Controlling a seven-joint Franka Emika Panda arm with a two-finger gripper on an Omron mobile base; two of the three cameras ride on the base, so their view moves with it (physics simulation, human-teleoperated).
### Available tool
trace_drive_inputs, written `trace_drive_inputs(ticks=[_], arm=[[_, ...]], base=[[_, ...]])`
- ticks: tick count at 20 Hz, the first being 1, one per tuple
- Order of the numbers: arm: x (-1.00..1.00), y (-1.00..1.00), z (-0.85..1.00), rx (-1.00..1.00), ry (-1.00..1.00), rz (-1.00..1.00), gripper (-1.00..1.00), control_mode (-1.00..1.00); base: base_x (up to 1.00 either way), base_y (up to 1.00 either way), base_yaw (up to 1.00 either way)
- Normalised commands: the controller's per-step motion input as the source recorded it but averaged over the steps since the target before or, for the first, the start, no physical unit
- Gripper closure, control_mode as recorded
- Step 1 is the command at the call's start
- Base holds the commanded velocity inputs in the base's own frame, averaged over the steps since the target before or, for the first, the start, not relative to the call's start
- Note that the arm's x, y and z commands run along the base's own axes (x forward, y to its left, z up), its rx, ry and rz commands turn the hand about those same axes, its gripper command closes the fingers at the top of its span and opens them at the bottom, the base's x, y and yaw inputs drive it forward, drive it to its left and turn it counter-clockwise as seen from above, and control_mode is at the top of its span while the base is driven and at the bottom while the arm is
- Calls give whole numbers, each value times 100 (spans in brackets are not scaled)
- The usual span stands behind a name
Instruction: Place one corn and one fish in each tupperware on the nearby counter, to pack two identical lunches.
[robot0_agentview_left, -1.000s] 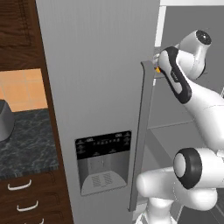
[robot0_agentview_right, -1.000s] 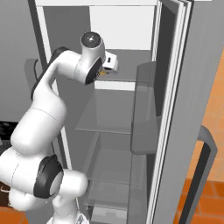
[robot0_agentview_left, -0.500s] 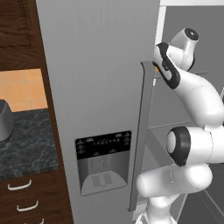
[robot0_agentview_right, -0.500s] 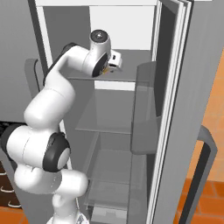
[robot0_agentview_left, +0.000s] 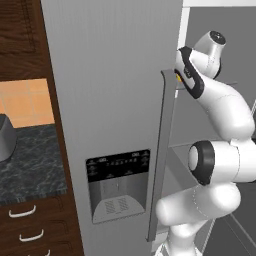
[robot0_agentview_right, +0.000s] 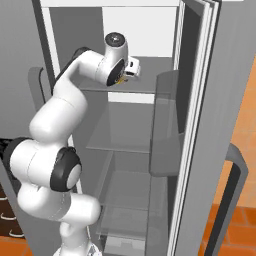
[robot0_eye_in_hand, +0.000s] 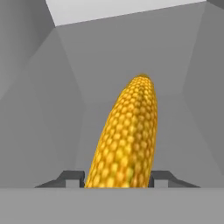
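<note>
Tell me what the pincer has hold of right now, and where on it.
A corn cob, gripped at its near end: in the hand view the two fingertips sit tight against either side of the cob's base, while the far tip points away into the fridge.

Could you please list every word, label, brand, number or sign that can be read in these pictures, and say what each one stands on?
No text can be read anywhere.
Dispenser panel on the fridge door: two rows of small pale marks, too small and blurred to read.
Corn, robot arm, counter, drawers: no lettering, label or brand to be seen.
</note>
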Motion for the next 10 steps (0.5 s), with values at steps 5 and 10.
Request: trace_drive_inputs(ticks=[5,10], arm=[[-76,0,0,0,-26,0,100,-100],[-100,4,24,-6,0,1,100,-100]], base=[[0,0,0],[0,0,0]])
